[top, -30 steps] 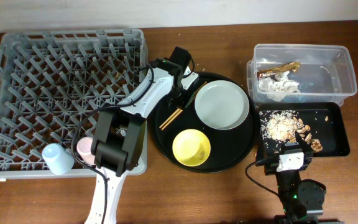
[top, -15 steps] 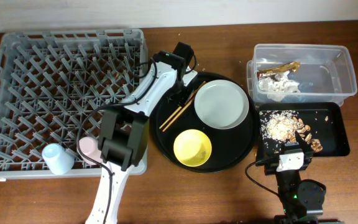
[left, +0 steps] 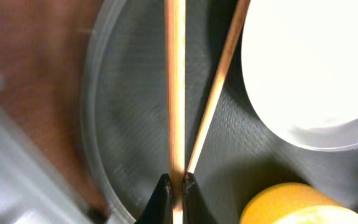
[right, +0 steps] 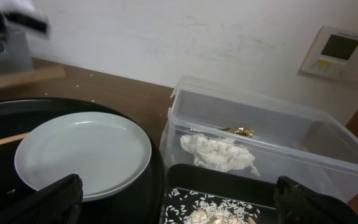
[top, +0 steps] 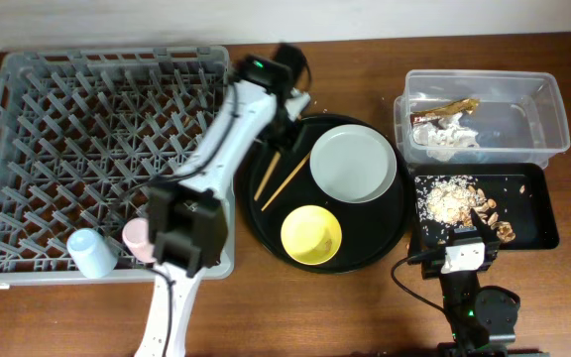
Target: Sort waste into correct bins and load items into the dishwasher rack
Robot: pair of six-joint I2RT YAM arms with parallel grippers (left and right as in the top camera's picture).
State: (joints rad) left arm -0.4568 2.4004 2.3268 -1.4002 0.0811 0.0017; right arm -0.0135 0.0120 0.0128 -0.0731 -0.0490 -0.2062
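Pinching just one of the chopsticks (left: 175,93), the left gripper (left: 175,182) is narrowed tight over the far-left part of the round tray (top: 370,235), left of the plate (top: 353,165) and beyond the bowl (top: 311,234). The right gripper (right: 182,202) hangs wide, holding nothing, at the near edge of the black bin (top: 538,213), right of the tray.

We see brown wood chopsticks (left: 175,93), smooth w/ a slight sheen, over a matt black plastic round tray (left: 135,137) w/ fine ridged texture. The plate (top: 353,165) is glossy and smooth; the tub (right: 260,118) is clear plastic holding crumpled paper tissue (right: 216,152). The rack (top: 117,59) is matt grey plastic, the table (top: 365,307) dark wood.
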